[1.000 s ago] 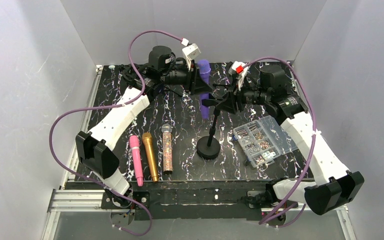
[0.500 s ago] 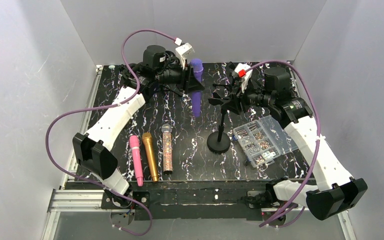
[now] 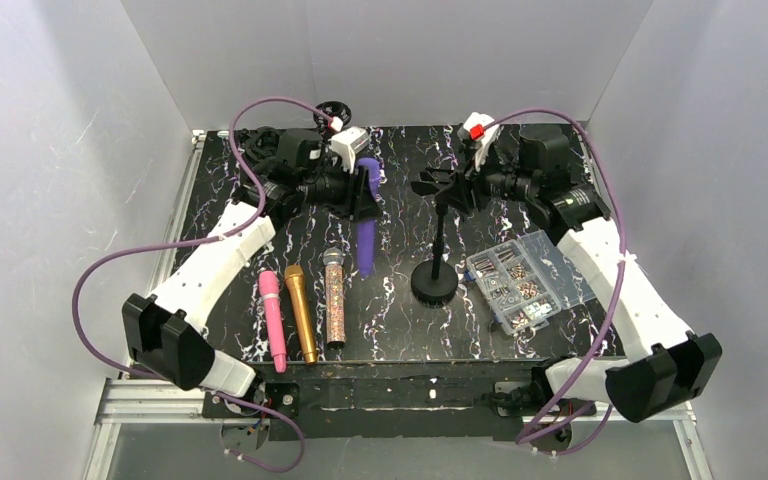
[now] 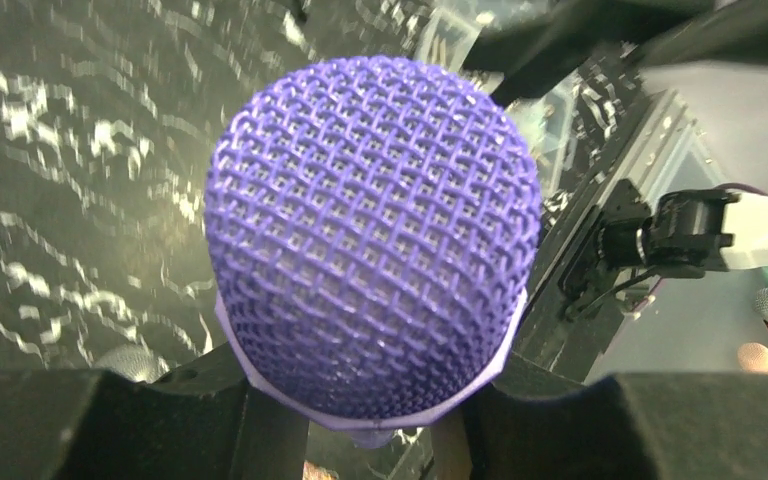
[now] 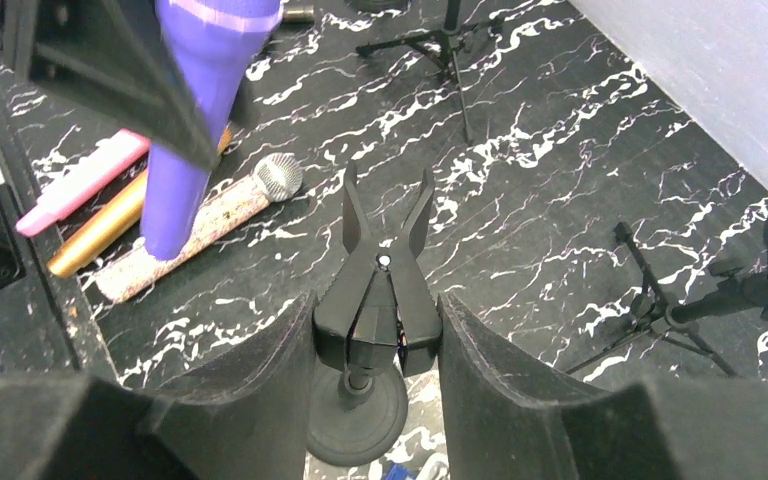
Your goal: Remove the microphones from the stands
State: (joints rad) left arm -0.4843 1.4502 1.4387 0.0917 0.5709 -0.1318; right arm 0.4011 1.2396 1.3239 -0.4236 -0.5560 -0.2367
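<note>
The purple microphone point(image 3: 366, 245) hangs upright over the table, left of the stand and clear of it. My left gripper point(image 3: 362, 190) is shut on its neck, just under the mesh head point(image 4: 375, 230), which fills the left wrist view above that gripper point(image 4: 375, 425). The black stand point(image 3: 439, 240) rests on its round base point(image 3: 433, 286). My right gripper point(image 3: 457, 186) is shut on the stand's empty clip point(image 5: 380, 290), its pads pressing the clip's two sides point(image 5: 378, 335). The microphone point(image 5: 195, 130) shows at the upper left of the right wrist view.
A pink microphone point(image 3: 272, 320), a gold one point(image 3: 300, 312) and a glittery silver one point(image 3: 334, 300) lie side by side at the front left. A clear parts box point(image 3: 515, 280) sits right of the stand. Small black tripods point(image 5: 440, 45) stand near the back wall.
My left gripper has carried the purple microphone left and nearer, out of the clip. The right gripper has kept hold of the clip and shifted the stand slightly right.
</note>
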